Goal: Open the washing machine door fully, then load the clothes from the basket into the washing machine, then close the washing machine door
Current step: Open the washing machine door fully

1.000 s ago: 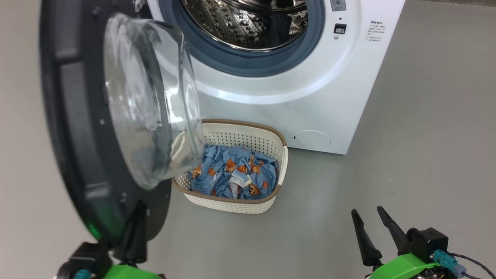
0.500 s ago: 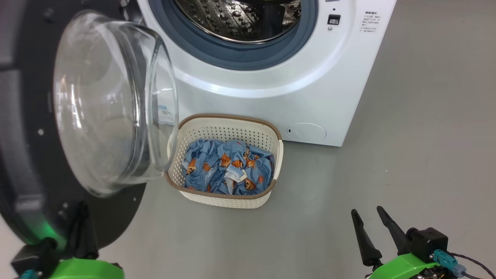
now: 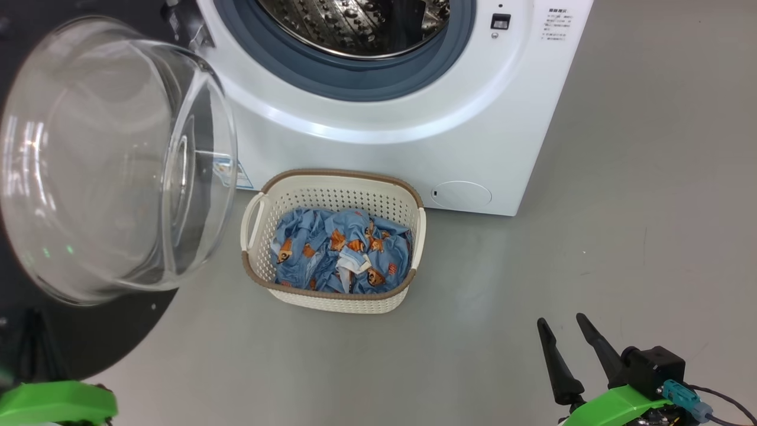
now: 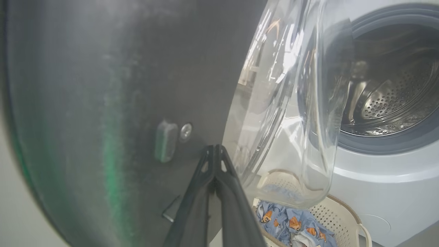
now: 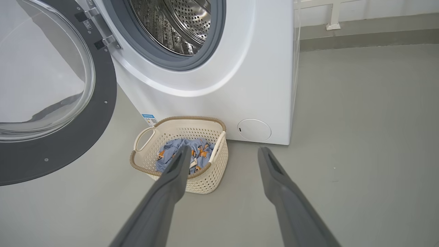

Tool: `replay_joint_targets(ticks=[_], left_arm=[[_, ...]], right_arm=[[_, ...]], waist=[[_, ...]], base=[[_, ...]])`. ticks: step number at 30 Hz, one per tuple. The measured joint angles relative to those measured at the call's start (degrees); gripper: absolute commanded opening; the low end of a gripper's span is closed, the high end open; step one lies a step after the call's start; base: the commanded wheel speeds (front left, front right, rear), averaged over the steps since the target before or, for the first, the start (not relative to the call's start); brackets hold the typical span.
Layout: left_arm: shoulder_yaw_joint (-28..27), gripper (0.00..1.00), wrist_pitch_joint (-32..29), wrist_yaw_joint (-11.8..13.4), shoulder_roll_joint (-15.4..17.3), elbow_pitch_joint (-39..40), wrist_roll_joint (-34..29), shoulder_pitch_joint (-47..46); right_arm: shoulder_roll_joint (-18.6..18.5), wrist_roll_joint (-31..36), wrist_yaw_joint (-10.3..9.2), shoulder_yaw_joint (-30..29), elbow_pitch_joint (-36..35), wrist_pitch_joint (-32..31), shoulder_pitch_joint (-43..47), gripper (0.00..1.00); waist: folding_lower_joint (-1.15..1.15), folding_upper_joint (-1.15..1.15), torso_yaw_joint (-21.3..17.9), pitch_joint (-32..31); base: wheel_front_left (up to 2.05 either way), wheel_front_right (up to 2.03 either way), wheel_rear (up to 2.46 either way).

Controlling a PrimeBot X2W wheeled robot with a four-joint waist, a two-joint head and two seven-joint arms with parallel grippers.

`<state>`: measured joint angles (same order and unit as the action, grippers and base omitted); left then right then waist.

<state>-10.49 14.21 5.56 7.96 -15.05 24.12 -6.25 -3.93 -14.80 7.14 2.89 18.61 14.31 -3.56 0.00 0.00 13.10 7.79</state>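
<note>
Round, black-rimmed, glass-windowed washing machine door stands open; left hand closed by its rim, right hand open.

Left end effector, fingers together, at the black rim of the washing machine door.

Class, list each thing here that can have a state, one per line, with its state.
washing machine door: open, swung wide to the left.
drum: empty.
basket: upright, loaded.
clothes: crumpled inside the basket.
left hand: shut, by the door's dark inner face.
right hand: open, empty.
</note>
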Motion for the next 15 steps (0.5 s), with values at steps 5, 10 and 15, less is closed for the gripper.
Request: replay_joint_targets(ticks=[5,10,15], left_arm=[[-3.4,0.0,0.0,0.0,0.4,-3.6,1.7,-3.1],[-7.8,0.0,0.0,-0.3,1.4,-5.4,2.3,-5.5],[-11.4,0.0,0.2,-0.4,2.0,-7.0,2.3,-7.4]], right_arm=[[0.0,0.0,0.0,0.0,0.0,0.0,-0.7,1.0],[0.0,0.0,0.0,0.0,0.0,0.0,-1.4,1.0],[-0.3,0.0,0.0,0.0,0.0,0.0,-1.5,1.0]], waist=[[0.0,0.0,-0.4,0.7],[0.0,0.0,-1.2,1.4],[0.0,0.0,-1.9,2.3]], base=[[0.0,0.0,0.0],[0.0,0.0,0.0],[0.0,0.0,0.0]])
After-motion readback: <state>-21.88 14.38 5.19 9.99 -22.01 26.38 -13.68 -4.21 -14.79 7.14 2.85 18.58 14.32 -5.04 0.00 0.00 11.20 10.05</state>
